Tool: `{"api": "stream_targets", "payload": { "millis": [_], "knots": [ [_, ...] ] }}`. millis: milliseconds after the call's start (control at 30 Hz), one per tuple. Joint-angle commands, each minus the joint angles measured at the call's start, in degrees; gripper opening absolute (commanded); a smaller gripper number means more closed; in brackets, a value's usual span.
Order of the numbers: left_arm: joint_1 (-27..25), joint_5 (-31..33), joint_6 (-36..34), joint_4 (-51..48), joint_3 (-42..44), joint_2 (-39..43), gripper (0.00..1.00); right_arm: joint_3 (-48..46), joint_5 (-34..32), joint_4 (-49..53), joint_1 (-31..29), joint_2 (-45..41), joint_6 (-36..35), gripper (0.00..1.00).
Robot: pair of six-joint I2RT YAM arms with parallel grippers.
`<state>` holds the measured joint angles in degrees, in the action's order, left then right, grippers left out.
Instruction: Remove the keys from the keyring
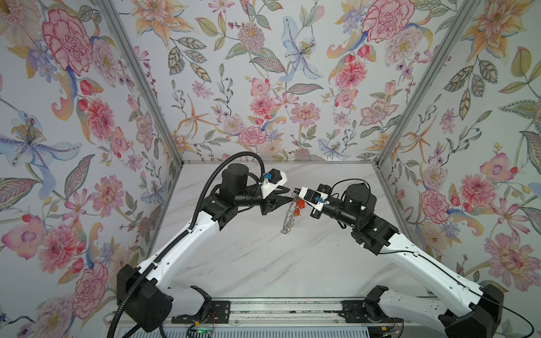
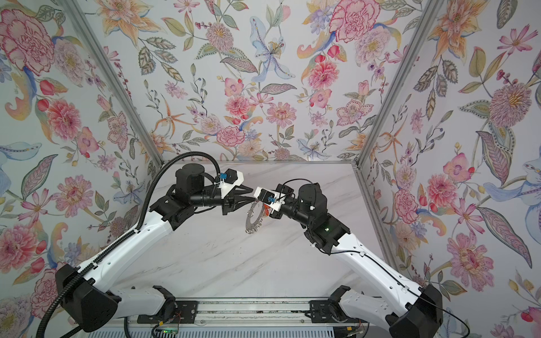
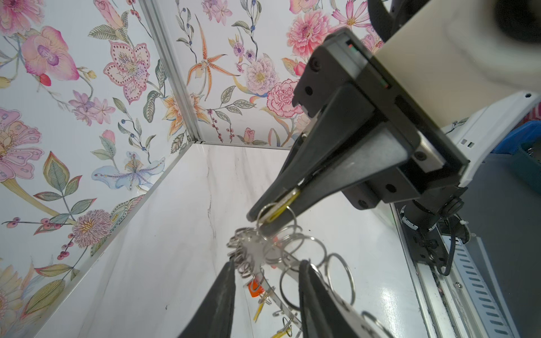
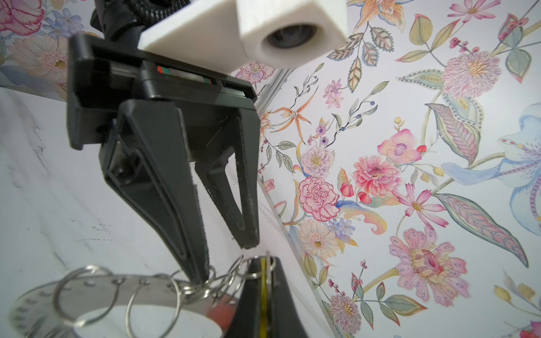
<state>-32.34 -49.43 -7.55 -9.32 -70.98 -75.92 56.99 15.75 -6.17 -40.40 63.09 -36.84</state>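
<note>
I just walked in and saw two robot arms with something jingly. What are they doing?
The two arms are trying to get keys off a big metal keyring, which hangs in the air between them. The right gripper is shut on a yellow-tagged key that is looped to the ring. The left gripper is open, with its jaws on either side of the ring's wire loops. An orange-tagged key hangs on the ring too.

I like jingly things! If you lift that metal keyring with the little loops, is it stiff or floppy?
The keyring looks like flat solid metal, so it probably won't bend. Its wire loops hang loose, so they would likely swing and jingle. It seems to dangle from the yellow key pinched in the right tool, so it may twist.
</note>
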Motion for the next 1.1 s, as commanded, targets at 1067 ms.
{"api": "stream_targets", "payload": {
  "millis": [1067],
  "knots": [
    [-0.5, 2.8, -4.9, -2.8, -1.6, 1.5, 0.0, -0.3, -1.3, -0.4, 0.7, -2.7, -2.6, 0.0]
  ]
}}
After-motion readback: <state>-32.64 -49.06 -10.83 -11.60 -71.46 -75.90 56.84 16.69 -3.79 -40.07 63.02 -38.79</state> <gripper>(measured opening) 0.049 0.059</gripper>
